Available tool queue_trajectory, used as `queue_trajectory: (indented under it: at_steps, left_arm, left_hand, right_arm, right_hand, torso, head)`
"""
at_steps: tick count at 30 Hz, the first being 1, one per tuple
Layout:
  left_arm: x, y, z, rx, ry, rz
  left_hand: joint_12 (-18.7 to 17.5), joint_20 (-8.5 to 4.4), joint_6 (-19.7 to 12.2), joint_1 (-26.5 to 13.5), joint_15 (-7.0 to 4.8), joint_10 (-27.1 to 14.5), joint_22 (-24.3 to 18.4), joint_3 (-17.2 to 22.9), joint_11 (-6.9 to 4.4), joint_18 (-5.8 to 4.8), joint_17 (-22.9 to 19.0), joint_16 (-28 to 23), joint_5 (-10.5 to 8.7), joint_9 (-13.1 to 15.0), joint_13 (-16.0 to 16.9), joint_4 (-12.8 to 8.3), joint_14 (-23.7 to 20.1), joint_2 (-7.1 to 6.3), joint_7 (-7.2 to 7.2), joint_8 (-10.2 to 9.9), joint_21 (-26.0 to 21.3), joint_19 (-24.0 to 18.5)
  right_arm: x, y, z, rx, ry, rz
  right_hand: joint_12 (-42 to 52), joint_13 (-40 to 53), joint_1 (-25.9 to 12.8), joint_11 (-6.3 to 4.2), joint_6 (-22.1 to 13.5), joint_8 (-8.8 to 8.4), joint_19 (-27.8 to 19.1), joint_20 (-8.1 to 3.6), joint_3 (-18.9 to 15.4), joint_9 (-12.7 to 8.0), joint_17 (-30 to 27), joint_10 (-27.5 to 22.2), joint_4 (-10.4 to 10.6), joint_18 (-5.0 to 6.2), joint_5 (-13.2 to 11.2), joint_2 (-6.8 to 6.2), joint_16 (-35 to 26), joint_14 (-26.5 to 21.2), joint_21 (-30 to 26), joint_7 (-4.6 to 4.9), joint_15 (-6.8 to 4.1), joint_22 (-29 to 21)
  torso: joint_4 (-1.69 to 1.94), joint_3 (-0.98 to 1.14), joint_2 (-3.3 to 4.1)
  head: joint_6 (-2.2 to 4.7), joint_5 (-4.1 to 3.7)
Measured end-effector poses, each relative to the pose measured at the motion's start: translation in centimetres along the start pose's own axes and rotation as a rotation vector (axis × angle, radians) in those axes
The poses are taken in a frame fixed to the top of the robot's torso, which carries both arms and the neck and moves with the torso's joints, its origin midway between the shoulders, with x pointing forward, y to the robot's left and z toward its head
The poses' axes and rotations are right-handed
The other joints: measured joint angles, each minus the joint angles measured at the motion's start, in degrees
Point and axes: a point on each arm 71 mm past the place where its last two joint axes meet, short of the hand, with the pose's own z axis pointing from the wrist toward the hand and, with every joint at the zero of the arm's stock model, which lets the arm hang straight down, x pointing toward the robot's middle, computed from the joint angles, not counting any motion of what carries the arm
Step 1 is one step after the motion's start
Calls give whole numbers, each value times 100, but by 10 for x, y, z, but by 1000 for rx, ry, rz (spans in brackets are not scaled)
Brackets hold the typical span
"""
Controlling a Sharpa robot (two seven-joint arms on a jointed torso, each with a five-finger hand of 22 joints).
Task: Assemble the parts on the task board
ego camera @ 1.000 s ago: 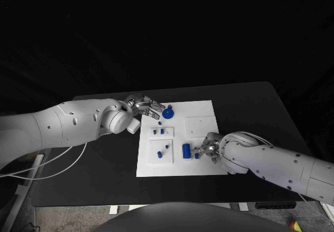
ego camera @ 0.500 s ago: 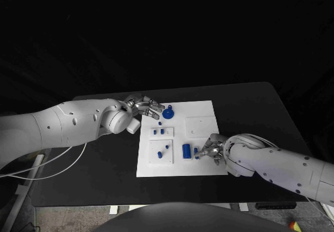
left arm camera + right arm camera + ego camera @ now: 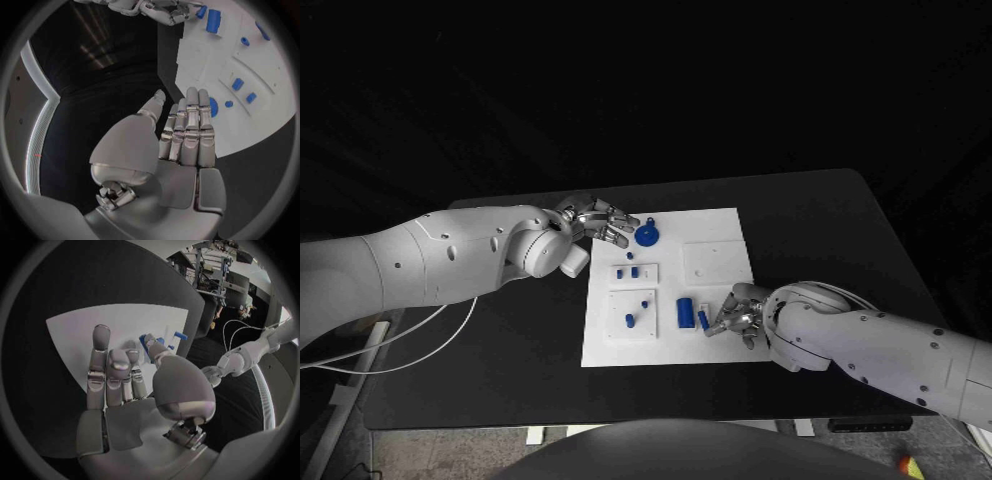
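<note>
So the black table (image 3: 819, 215) takes up most of the scene, with the white task board (image 3: 718, 225) sitting in the middle of it, right between the two hands. The left hand (image 3: 599, 222) hovers at the board's far corner on its own side, fingers straight and side by side with the thumb a bit apart, holding nothing as far as I can see; in the left wrist view those fingers (image 3: 190, 125) reach over the board's edge. Just beside its fingertips is a round blue part (image 3: 646, 236), and a bit nearer the robot there's a pair of tiny blue pieces (image 3: 636, 271). The right hand (image 3: 737, 316) is down at the board's near edge on its side, fingers partly curled, and honestly I can't tell if it's pinching something or not. Right next to its fingertips lies a chunky blue block (image 3: 685, 312), with a thin blue piece (image 3: 705, 315) between block and fingers. Another small blue part (image 3: 630, 320) lies further off from that hand.
</note>
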Motion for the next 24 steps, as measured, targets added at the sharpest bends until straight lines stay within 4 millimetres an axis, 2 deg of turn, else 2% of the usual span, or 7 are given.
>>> queue_trajectory:
  at_steps: [9,24]
  left_arm:
    - [0,0,0,0,0,0]
    - [-1,0,0,-2,-1,0]
  left_hand:
    - [0,0,0,0,0,0,0,0,0,0,-1,0,0,0,0,0,0,0,0,0,0,0]
    - [0,0,0,0,0,0,-22,16,0,0,-1,0,0,0,0,16,0,0,0,0,44,0]
  right_arm:
    - [0,0,0,-5,-3,-13]
    - [1,-1,1,-9,-16,-4]
  right_hand:
    - [23,-6,-85,0,11,22,0,0,-25,-45,4,0,-25,0,0,85,0,0,0,-8,0,0]
    - [45,-11,-240,-33,103,45,0,0,70,-76,17,35,166,0,0,194,0,0,0,-43,0,-1]
  torso:
    - [3,-3,1]
    - [7,-10,2]
  head:
    - [-5,-13]
    - [3,-29]
